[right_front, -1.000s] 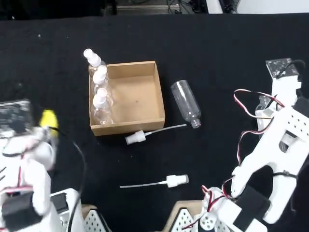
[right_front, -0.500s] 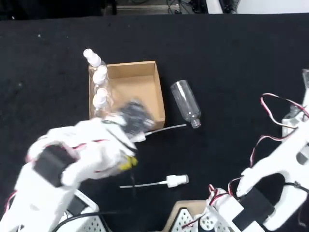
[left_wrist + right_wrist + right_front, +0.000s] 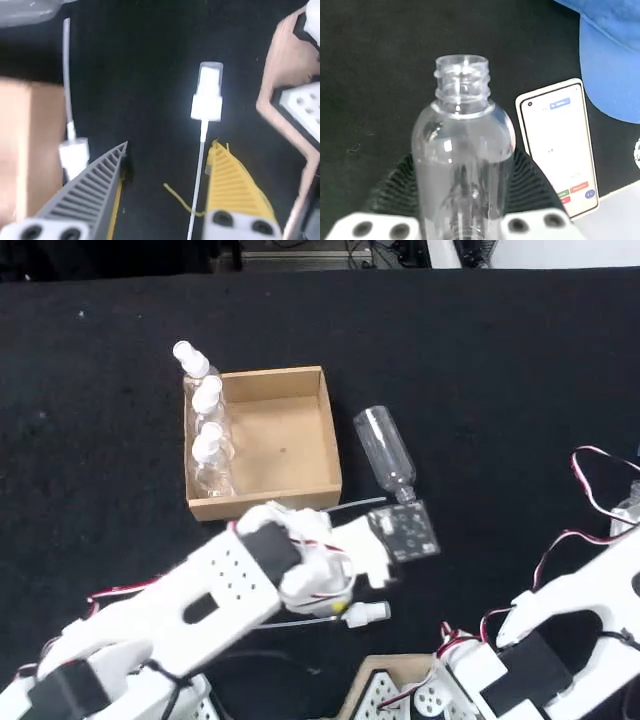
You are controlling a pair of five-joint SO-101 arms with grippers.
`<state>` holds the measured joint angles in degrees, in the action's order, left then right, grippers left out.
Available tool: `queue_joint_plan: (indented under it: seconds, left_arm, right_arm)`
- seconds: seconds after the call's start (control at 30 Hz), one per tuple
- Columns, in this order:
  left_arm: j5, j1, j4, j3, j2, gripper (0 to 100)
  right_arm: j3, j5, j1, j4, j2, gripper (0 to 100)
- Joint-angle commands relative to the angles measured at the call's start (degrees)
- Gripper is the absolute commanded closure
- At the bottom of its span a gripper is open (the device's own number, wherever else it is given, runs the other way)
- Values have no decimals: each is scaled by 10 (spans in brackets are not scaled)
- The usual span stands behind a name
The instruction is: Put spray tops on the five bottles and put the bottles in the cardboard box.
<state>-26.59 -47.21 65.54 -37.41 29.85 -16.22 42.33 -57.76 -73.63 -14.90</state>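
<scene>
The left hand [image 3: 170, 145] hangs low over the near middle of the black tabletop [image 3: 480, 370]. Its grey and yellow fingers are apart, clamped on nothing. A spray top [image 3: 207, 97] lies flat on the tabletop just beyond the fingertips. Its thin tube runs back between the two fingers, closer to the yellow one, and whether it touches that finger cannot be told.

A second spray top [image 3: 74, 152] lies outside the grey finger, just beside it. It sits close to the near wall of the cardboard box [image 3: 331, 440], with its tube running off to the right along that wall.

Inside the box, three capped bottles [image 3: 210, 455] stand in a row against the left wall. The top of the farthest one shows at the far left corner.

A loose bottle [image 3: 385, 455] lies on its side on the tabletop just right of the box, apart from it. Its open neck points toward the near side.

The right arm [image 3: 570, 610] sits at the near right edge. The right hand [image 3: 465, 192] is clamped on a clear held bottle [image 3: 462, 130], whose threaded neck is open and points away from the hand. Past this bottle a phone [image 3: 555, 145] lies face up with its screen lit.
</scene>
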Motion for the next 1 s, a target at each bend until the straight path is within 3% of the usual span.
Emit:
queue_joint_plan:
  seconds: [0.0, 0.17, 0.57, 0.87, 0.97]
  left_arm:
    - [-1, -20, -76, -9, -46, 770]
    - [61, -27, -127, -8, -113, 770]
    - [64, -85, -198, -9, -201, 770]
    - [64, -115, -196, -12, -249, 770]
    - [64, -128, -196, -7, -246, 814]
  right_arm:
    - [36, 19, -33, 38, -36, 988]
    - [41, 38, -61, 51, -3, 988]
    - [85, 54, -95, 50, 51, 988]
    - [87, 56, -100, 50, 58, 988]
    - [87, 56, -99, 50, 58, 988]
